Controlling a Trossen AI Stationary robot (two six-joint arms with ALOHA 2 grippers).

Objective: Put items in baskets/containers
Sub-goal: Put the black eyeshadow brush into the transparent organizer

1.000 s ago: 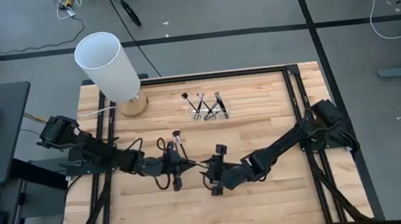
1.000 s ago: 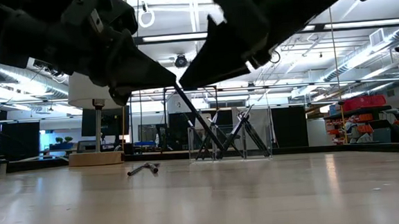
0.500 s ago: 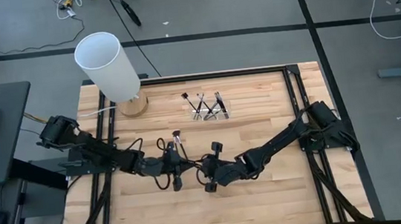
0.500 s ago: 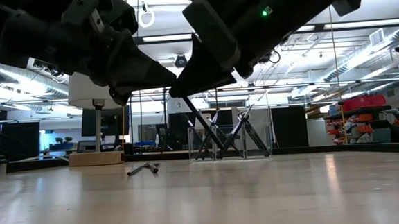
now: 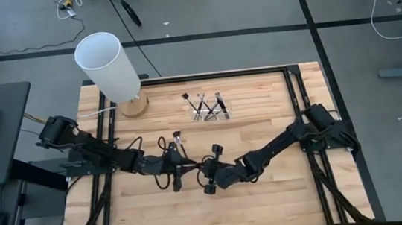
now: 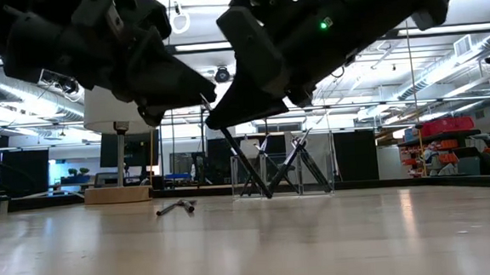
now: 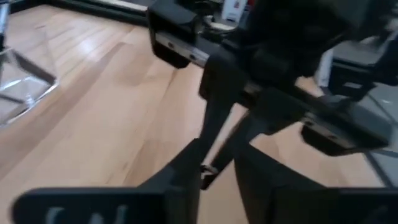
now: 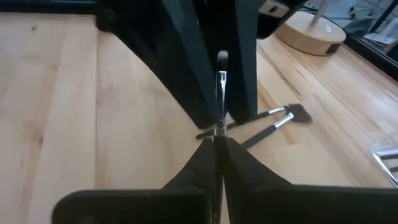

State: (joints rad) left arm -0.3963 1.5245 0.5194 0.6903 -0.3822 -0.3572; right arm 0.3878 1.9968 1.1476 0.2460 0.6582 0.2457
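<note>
Worktop (image 5: 270, 202) centre was crowded: left pincer (image 5: 185, 164) & right pincer (image 5: 205, 166) met tip to tip, arms stretching in from both sides, w/ two loose brushes (image 8: 273, 124) lying just beyond them. Far edge was blocked by the tall white cylinder (image 5: 108, 66) at left & the clear holder (image 5: 210, 108) w/ upright brushes mid-edge. Near half & right far corner lay bare, free to pass.

We note a pale wood-plank table (image 5: 269, 195) with satin sheen, matt black plastic grippers, a clear glossy plastic holder (image 5: 210, 110), shiny metal brush ferrules (image 8: 222, 81), a smooth white cylinder (image 5: 106, 66) on wood.
</note>
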